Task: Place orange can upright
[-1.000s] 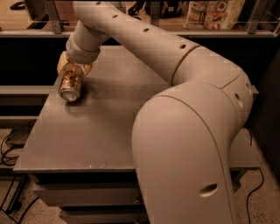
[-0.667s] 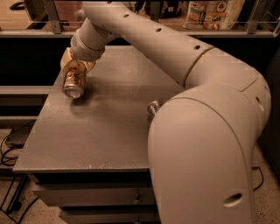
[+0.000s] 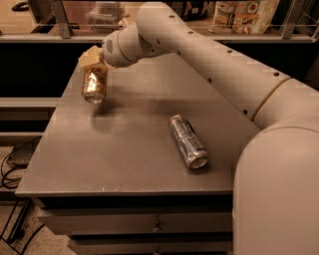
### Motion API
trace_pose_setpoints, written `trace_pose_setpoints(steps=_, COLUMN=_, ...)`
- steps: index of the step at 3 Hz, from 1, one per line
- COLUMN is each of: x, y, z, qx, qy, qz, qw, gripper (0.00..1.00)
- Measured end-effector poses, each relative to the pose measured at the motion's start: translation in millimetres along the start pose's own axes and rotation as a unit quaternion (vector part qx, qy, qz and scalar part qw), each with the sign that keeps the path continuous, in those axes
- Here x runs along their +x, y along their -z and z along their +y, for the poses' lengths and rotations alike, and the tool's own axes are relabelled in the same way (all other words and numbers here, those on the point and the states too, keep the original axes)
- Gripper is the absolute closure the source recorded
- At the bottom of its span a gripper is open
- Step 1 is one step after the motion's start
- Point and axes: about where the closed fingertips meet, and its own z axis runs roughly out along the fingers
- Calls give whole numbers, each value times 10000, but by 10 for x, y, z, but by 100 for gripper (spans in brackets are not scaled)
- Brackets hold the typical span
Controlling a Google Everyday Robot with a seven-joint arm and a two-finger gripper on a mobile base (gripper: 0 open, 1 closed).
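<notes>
Orange can (image 3: 94, 83): you have it gripped at its upper end by the gripper (image 3: 91, 62). It hangs directly below the tan fingers (image 3: 88, 55), over the far left corner of the table (image 3: 124, 164).
- Attitude: near upright, slightly tilted, with one silver end facing down and toward the camera.
- Contact: it looks clear of the tabletop. Its shadow (image 3: 102, 121) falls on the grey surface just below it and a little to the right.

Gripper: your fingers are closed on the can at the upper left of the view.

Arm (image 3: 209, 55): it runs from the wrist at upper left across the far side of the table to the bulky body at lower right.

Silver can (image 3: 188, 141): on its side, right of the table's middle, one end toward the front edge, well apart from the orange can.

Drawers (image 3: 157, 226): under the table's front edge.

Shelf packets (image 3: 244, 15): behind the table, upper right.

Cables (image 3: 12, 169): on the floor, left of the table.
</notes>
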Motion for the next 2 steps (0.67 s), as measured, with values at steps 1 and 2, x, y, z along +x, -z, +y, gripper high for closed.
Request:
trace_pose_setpoints(steps=1, x=-106, y=257, z=-80, qx=-103, qy=533, qz=-587, qw=9968, gripper=100)
trace_pose_setpoints(steps=2, x=-114, y=277, z=-67, qx=-94, qy=822, qz=-617, qw=9947, gripper=100)
